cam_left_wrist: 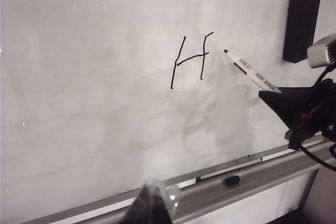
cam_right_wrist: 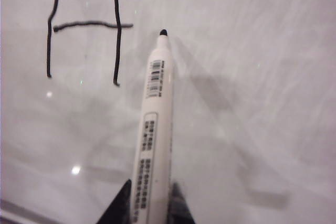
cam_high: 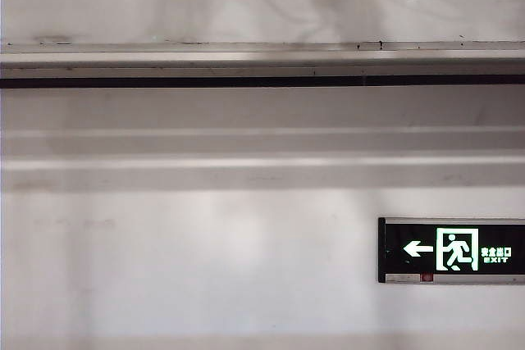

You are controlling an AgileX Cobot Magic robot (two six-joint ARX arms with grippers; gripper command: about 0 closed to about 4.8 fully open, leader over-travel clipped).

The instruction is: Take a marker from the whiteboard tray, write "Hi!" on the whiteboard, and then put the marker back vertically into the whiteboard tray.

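The whiteboard is a glossy, smooth off-white panel that mirrors ceiling lights and carries faint grey smudges. The whiteboard tray looks like brushed silver-grey metal with a dull sheen. The marker has a smooth white plastic barrel with printed black labelling, held in the right pincer, whose black fingers seem matt plastic, though blurred. The black eraser appears matt.

You see the marker in the right gripper, tip just right of the "H" on the whiteboard. Below runs the whiteboard tray, another marker lying along it. The left gripper sits bottom centre.
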